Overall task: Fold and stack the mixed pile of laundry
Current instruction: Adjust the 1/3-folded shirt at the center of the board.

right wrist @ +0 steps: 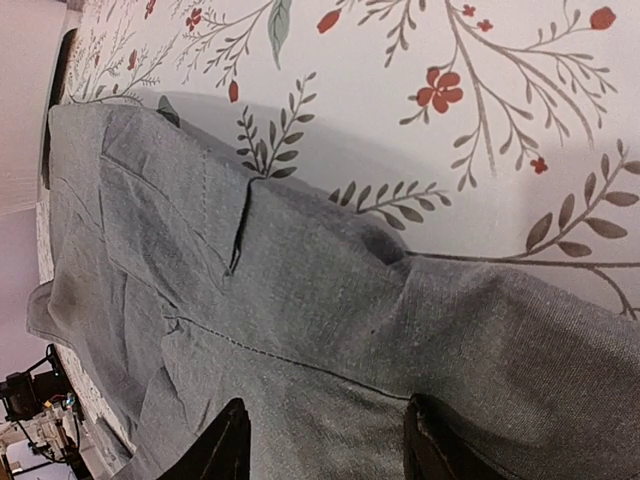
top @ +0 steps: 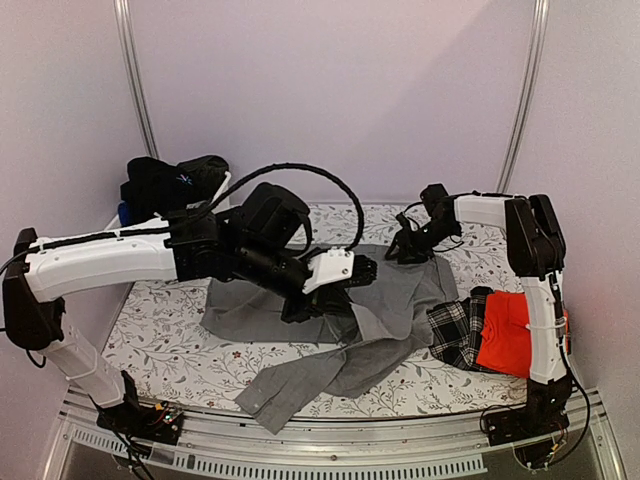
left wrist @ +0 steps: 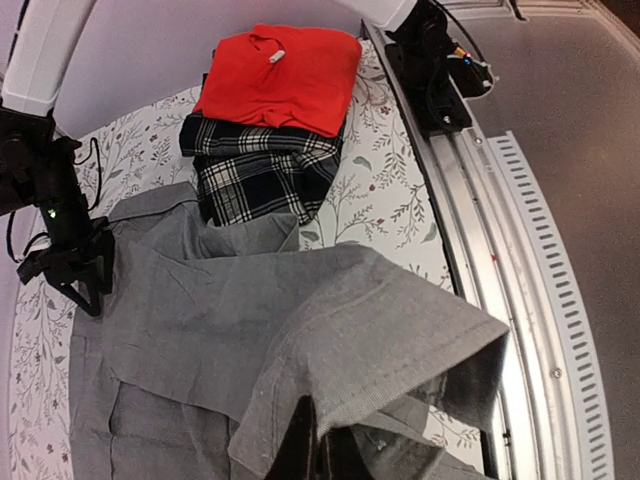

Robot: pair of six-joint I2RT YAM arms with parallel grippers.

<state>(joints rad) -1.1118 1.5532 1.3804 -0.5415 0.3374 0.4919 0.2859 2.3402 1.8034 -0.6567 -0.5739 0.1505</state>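
A grey long-sleeved shirt (top: 400, 295) lies spread over the middle of the flowered table, one sleeve trailing toward the front edge. My left gripper (top: 335, 295) is shut on a fold of it; in the left wrist view the black fingers (left wrist: 318, 445) pinch a raised hem of the grey shirt (left wrist: 200, 300). My right gripper (top: 408, 250) is down at the shirt's far right corner. In the right wrist view its fingertips (right wrist: 228, 445) stand apart, open, over the grey shirt (right wrist: 300, 300), with the right gripper (right wrist: 325, 445) not clamped on the cloth.
A folded red shirt (top: 505, 335) lies on black-and-white plaid cloth (top: 460, 325) at the right edge, beside the right arm's base. A black garment (top: 170, 180) is heaped in the white tub (top: 226, 182) at the back left. A metal rail (top: 330, 440) runs along the front.
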